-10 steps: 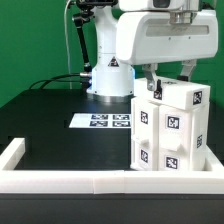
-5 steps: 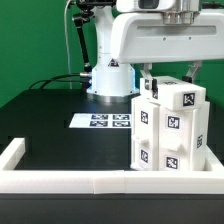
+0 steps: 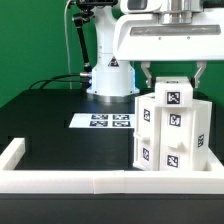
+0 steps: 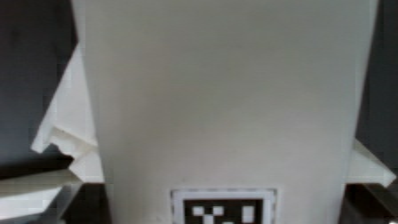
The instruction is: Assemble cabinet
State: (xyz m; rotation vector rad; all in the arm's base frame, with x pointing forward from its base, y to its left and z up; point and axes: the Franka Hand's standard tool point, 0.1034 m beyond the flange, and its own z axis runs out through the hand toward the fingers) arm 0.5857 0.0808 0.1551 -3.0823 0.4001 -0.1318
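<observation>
Cabinet (image 3: pixel 170 128) stands upright on the black tabletop (image 3: pixel 60 130), at the exterior view's right, close to the low white border wall (image 3: pixel 70 178) along the front and right edges. Tags show on its front and side faces, plus one on the top part. That top part looks slightly offset from the body below.

Pincer (image 3: pixel 171 78) sits directly above the cabinet's top edge. Two dark fingers (image 3: pixel 148 74) show at either side of the top part, touching it. It's gripping the part, not just straddling it.

Marker board (image 3: pixel 104 121) lies flat on the tabletop, at the exterior view's left of the cabinet, in front of the arm's base (image 3: pixel 110 80). Well apart from the cabinet.

Wrist view gives what the exterior view doesn't: a close look along a broad white cabinet panel (image 4: pixel 214 100) filling most of the frame, with one tag (image 4: pixel 226 207) partly visible at its end. More white angled panel edges sit beside it against a dark background. Fingertips aren't clearly resolvable there, too blurred.
</observation>
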